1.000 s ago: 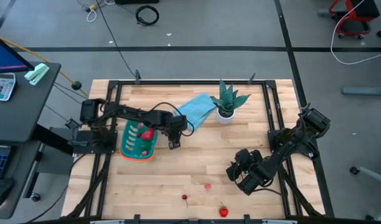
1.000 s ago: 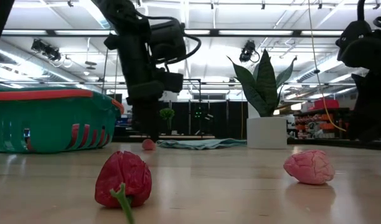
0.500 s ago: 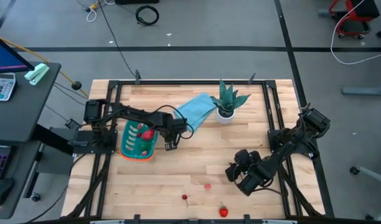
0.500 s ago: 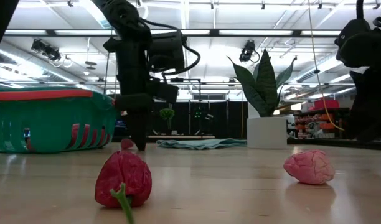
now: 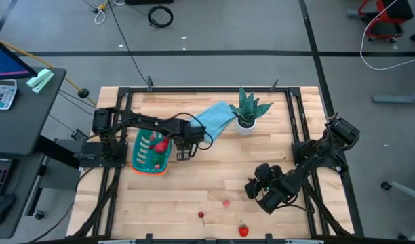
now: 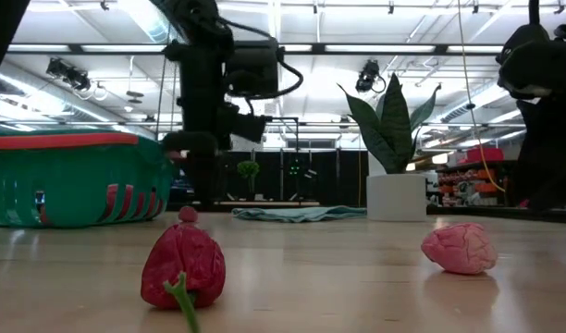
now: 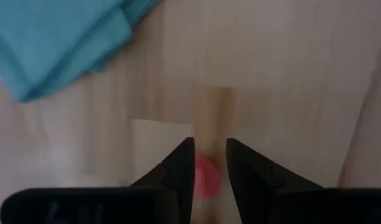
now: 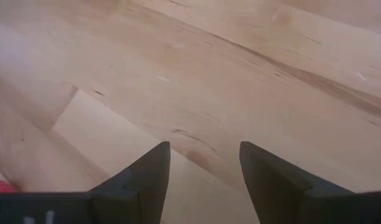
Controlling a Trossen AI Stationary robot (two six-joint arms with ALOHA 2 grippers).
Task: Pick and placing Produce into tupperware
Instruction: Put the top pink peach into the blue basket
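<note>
Three produce pieces [image 5: 225, 202] lie loose at the tabletop's [image 5: 262, 152] front edge, well apart from the tupperware [image 5: 150, 152], which sits at the left and already holds red pieces and a green one. Just beside its right rim, the left end effector [image 5: 182, 154] hangs with fingers parted around what looks like a small pink piece [image 7: 206, 179]. Right end effector [image 5: 264, 194] waits released near the front right.
</note>
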